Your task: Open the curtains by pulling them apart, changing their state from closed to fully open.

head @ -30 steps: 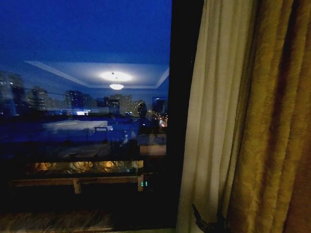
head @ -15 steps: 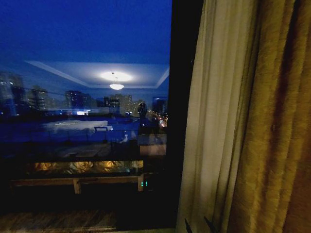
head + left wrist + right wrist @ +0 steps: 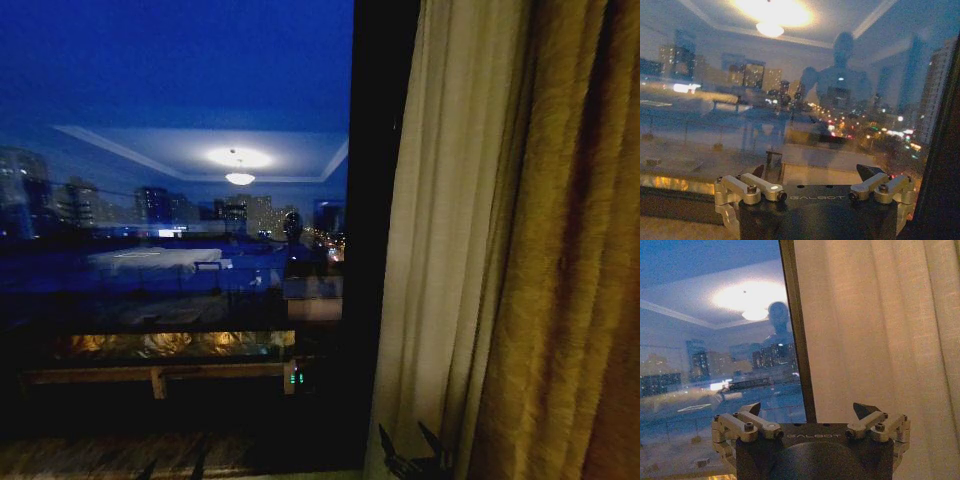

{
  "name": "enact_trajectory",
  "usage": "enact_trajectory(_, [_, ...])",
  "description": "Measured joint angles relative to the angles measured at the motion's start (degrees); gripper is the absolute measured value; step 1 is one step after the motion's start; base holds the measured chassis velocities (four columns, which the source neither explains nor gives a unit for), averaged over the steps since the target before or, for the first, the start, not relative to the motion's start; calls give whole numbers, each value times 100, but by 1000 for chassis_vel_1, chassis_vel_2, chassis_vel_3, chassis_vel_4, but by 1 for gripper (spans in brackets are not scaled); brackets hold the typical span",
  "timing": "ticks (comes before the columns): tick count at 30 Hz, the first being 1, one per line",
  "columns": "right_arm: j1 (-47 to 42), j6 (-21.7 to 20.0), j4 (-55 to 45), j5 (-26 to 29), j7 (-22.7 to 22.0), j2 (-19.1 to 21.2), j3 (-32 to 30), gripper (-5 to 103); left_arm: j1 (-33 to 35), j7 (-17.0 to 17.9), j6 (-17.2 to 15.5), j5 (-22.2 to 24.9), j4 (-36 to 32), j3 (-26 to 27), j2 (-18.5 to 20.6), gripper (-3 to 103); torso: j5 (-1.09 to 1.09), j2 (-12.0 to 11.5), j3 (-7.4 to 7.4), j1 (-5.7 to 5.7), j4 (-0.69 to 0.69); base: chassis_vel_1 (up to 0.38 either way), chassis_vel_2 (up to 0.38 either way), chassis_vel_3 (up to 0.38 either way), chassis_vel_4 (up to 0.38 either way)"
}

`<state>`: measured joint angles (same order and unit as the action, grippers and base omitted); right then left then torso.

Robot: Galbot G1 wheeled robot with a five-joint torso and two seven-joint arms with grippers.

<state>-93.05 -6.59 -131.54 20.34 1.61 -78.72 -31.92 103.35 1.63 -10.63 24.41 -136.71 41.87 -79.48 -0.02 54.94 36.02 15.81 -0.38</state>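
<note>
Night window (image 3: 180,230) beside us; the sheer curtain (image 3: 440,250) hangs bunched against the brown drape (image 3: 560,260). Light, limp fabric: we'd pinch its edge. Right hand (image 3: 412,448) gapes wide, left hand (image 3: 812,175) too.

Dark window (image 3: 175,200) fills frame left: night skyline, reflected ceiling lamp (image 3: 239,177); black window frame (image 3: 375,230) centre.

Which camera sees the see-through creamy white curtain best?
The head view: the sheer cream-white pleated curtain hangs full-height beside the golden-brown drape. The right wrist view shows a close patch of it; the left wrist view faces the window glass.
</note>
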Motion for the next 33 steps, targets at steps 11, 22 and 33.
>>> enact_trajectory(11, [-45, -115, 0, 10, -160, 0, 26, 100, 1, -14, -25, 1, 38, 131, 42, 100, 0, 0, 0, 0, 0, 0, 0, 0, 0])
enact_trajectory(22, [-58, -256, -119, -85, -268, 0, 47, 100, -40, -17, 2, -4, 131, 136, 72, 100, 0, 0, 0, 0, 0, 0, 0, 0, 0])
enact_trajectory(33, [-117, -343, -229, -190, -273, 0, 130, 100, -53, -23, 102, 2, 226, 171, 112, 100, 1, 0, 0, 0, 0, 132, 131, -108, -123])
